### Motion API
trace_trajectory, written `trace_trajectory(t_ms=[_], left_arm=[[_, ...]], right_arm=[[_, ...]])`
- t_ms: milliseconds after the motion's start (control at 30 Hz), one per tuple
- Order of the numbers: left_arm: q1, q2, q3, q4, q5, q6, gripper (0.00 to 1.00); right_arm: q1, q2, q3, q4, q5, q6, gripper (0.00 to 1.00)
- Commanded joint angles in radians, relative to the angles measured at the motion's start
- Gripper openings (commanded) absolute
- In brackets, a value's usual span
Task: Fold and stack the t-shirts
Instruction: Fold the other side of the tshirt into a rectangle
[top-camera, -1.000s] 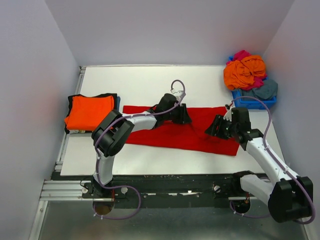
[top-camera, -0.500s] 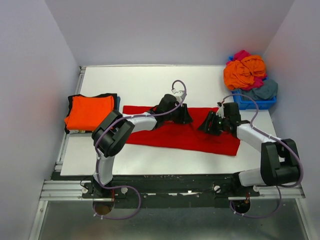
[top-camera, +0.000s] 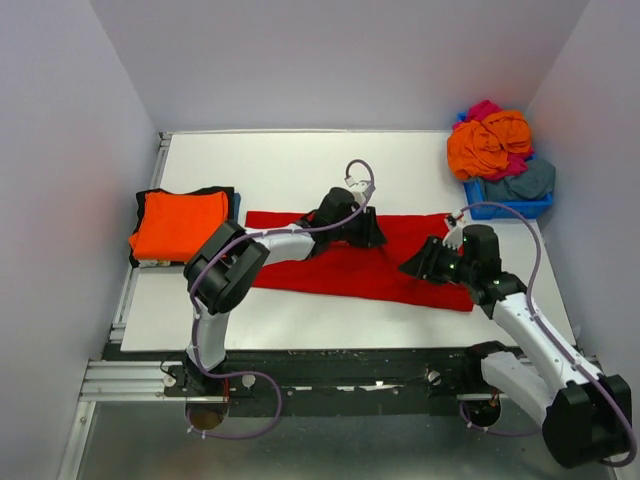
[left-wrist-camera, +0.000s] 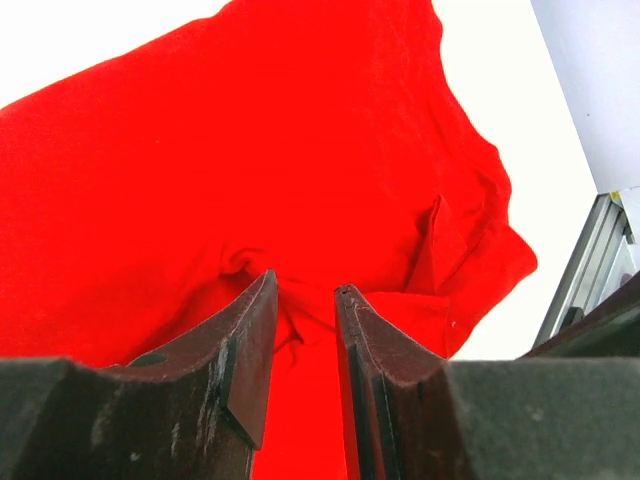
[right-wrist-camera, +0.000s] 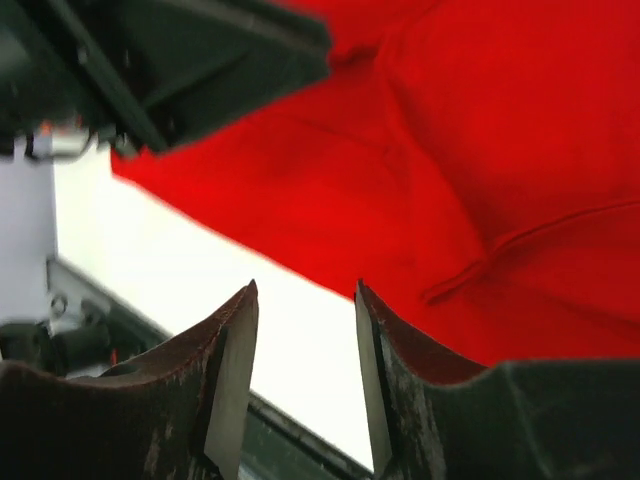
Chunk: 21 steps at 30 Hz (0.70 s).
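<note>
The red t-shirt (top-camera: 300, 270) lies spread flat across the middle of the white table (top-camera: 300, 165). My left gripper (top-camera: 368, 234) hovers over its far middle part. In the left wrist view (left-wrist-camera: 305, 285) its jaws stand close together with a puckered ridge of the red cloth (left-wrist-camera: 250, 150) beyond their tips. My right gripper (top-camera: 415, 266) hovers over the shirt's right near part. In the right wrist view (right-wrist-camera: 305, 290) it is open and empty, with the shirt's near edge (right-wrist-camera: 480, 150) and bare table between the jaws.
A folded orange t-shirt (top-camera: 178, 222) lies on a black one (top-camera: 215, 192) at the left edge. A blue bin (top-camera: 505, 203) at the back right holds crumpled orange (top-camera: 485, 145), magenta (top-camera: 483, 108) and grey-blue (top-camera: 535, 180) shirts. The left arm (right-wrist-camera: 180, 60) looms close before the right gripper.
My right gripper swung left and away over the shirt, then came back toward the near edge, staying open. The left arm and the shirt have not visibly moved.
</note>
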Motion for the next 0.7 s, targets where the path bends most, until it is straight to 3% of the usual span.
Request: trace_trajectory(t_ms=[0,133,300,467,667], left_arm=[[-0.032,-0.029,0.009,0.055,0.036,0.034,0.42],[-0.063,0.009,0.081,0.019,0.018,0.044,0.41],[-0.091,0.09,0.208,-0.061,0.022,0.018,0.4],[-0.126,0.175,0.355,-0.214,0.017,0.041,0.38],[-0.138,0.241,0.443,-0.388,0.001,0.031,0.37]], right_arm=[[-0.004,-0.058,0.084,-0.168,0.407,0.003,0.46],[-0.019,-0.032,0.107,-0.151,0.599,0.013,0.33],[-0.05,0.143,0.191,-0.145,0.645,-0.004,0.03],[-0.061,0.327,0.263,-0.145,0.601,0.011,0.01],[-0.065,0.428,0.255,-0.148,0.566,0.054,0.01]])
